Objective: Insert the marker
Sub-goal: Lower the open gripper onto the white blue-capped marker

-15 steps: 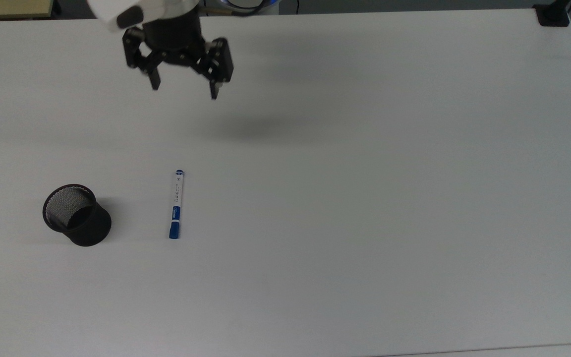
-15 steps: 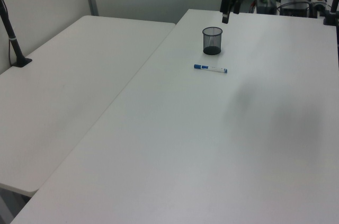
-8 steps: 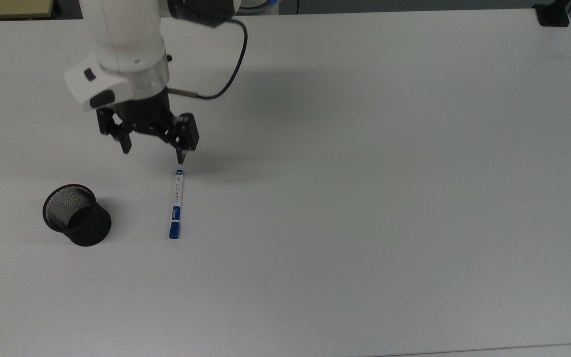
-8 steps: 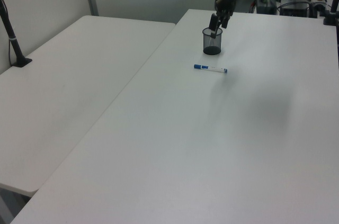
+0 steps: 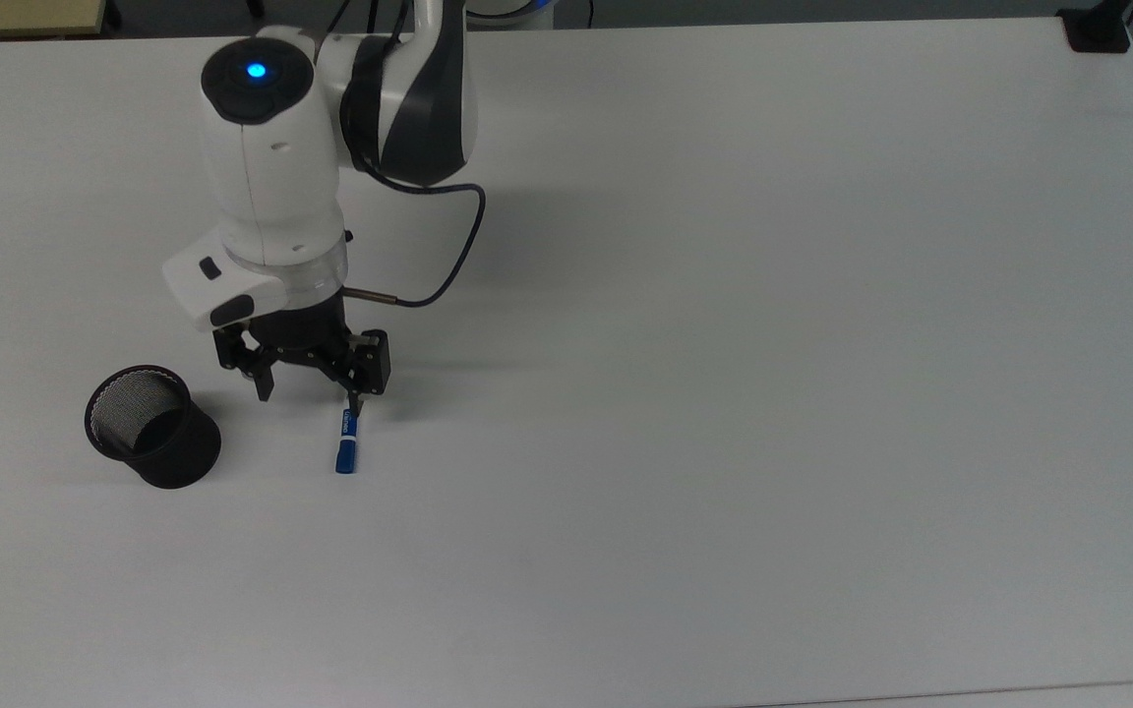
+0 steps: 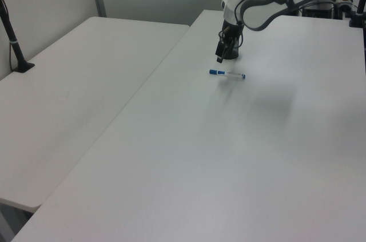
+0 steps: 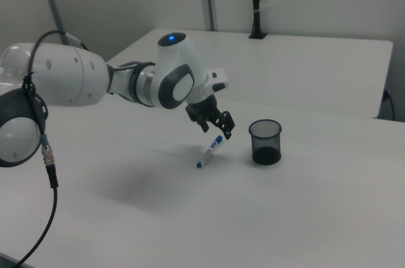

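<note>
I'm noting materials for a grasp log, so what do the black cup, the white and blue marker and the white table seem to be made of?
The black mesh cup looks like fine wire mesh, probably metal: light passes through its wall. The slim white marker with blue cap looks like smooth plastic, with a printed blue band. The white table has a matt, even top, likely laminate; the frames leave that open.
</note>
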### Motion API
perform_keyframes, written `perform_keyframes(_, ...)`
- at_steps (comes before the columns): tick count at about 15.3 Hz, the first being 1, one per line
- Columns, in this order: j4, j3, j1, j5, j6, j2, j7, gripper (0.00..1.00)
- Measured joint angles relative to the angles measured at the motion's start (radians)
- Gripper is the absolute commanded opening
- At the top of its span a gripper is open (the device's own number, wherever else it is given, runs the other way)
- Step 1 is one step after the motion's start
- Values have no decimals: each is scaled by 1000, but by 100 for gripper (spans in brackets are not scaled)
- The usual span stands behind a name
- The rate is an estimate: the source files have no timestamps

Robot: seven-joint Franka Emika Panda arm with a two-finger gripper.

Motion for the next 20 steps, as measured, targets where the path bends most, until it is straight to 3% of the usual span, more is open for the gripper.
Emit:
perform_keyframes(5, 1, 1, 6, -4, 81, 47, 2, 52)
perform_keyframes(8, 1, 4, 10, -35, 102, 75, 12, 48)
perform_keyframes(13, 2, 5, 21, -56, 106, 88, 17, 10)
perform_keyframes(20, 20, 5, 20, -58, 107, 89, 23, 9)
